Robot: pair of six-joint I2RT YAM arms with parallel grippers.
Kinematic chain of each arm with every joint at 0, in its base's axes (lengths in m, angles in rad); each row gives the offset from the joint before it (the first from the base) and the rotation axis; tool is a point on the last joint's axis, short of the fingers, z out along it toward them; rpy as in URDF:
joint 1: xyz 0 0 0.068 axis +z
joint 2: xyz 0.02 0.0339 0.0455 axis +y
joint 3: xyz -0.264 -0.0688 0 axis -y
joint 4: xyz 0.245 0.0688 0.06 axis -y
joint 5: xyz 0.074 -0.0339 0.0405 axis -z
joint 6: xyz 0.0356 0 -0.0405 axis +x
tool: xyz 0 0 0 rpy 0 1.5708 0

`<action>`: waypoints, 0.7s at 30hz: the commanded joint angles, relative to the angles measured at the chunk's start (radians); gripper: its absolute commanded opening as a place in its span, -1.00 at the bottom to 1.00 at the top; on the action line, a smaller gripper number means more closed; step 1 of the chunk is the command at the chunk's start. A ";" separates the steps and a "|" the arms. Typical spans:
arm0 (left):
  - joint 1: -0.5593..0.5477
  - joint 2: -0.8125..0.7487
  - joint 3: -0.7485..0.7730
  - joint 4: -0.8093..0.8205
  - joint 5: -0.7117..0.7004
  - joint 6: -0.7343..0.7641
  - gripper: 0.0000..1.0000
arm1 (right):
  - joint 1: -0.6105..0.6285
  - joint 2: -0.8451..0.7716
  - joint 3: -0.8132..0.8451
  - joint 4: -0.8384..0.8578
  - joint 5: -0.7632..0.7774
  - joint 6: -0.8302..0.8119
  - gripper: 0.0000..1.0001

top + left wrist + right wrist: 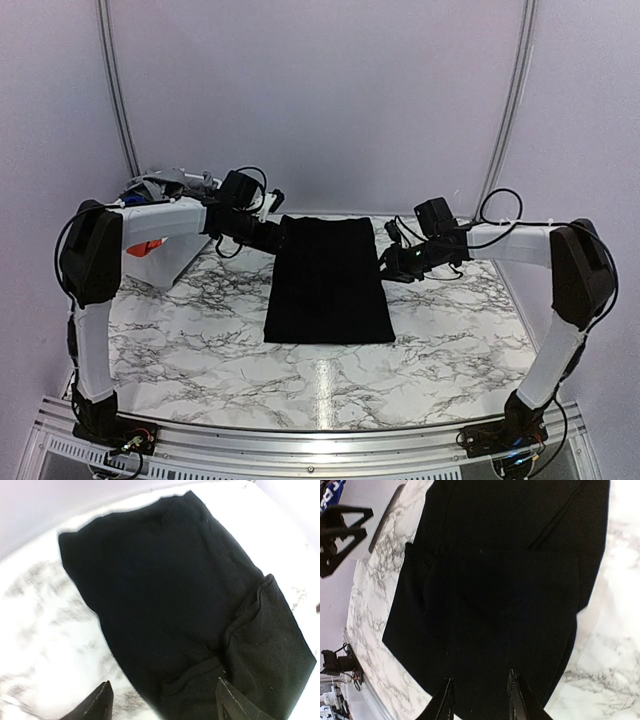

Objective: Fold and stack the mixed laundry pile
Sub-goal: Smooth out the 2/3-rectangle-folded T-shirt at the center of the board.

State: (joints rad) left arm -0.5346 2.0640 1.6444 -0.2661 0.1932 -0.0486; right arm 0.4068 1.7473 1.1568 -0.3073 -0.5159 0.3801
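A black garment [328, 282] lies folded flat as a rectangle mid-counter [200, 330]. The right gripper [388, 265] sits at its right edge, jaws narrowly apart; whether they pinch cloth I cannot tell. The left gripper [278, 230] hangs wide open, empty, over the far-left corner. More laundry [165, 185] is heaped far left.

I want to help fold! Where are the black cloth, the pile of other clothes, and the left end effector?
black cloth [330, 285], top view, its middle.
pile of other clothes [160, 185], top view, the grey piece on top.
left end effector [164, 690], left wrist view, midway between its fingertips.
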 commanded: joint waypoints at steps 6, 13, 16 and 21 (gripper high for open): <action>-0.010 0.065 -0.021 -0.033 0.047 -0.068 0.36 | -0.026 0.243 0.271 -0.082 0.122 -0.089 -0.36; -0.008 0.117 0.012 -0.069 0.041 -0.076 0.34 | -0.025 0.352 0.405 -0.145 0.216 -0.116 -0.31; -0.008 0.143 0.032 -0.082 0.048 -0.074 0.25 | -0.025 0.391 0.438 -0.161 0.221 -0.123 -0.31; -0.008 0.183 0.071 -0.091 0.065 -0.073 0.02 | -0.023 0.438 0.451 -0.174 0.225 -0.133 -0.32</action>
State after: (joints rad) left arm -0.5457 2.2120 1.6627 -0.3233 0.2348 -0.1249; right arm 0.3874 2.1471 1.5776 -0.4389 -0.3206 0.2691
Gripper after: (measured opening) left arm 0.542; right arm 0.344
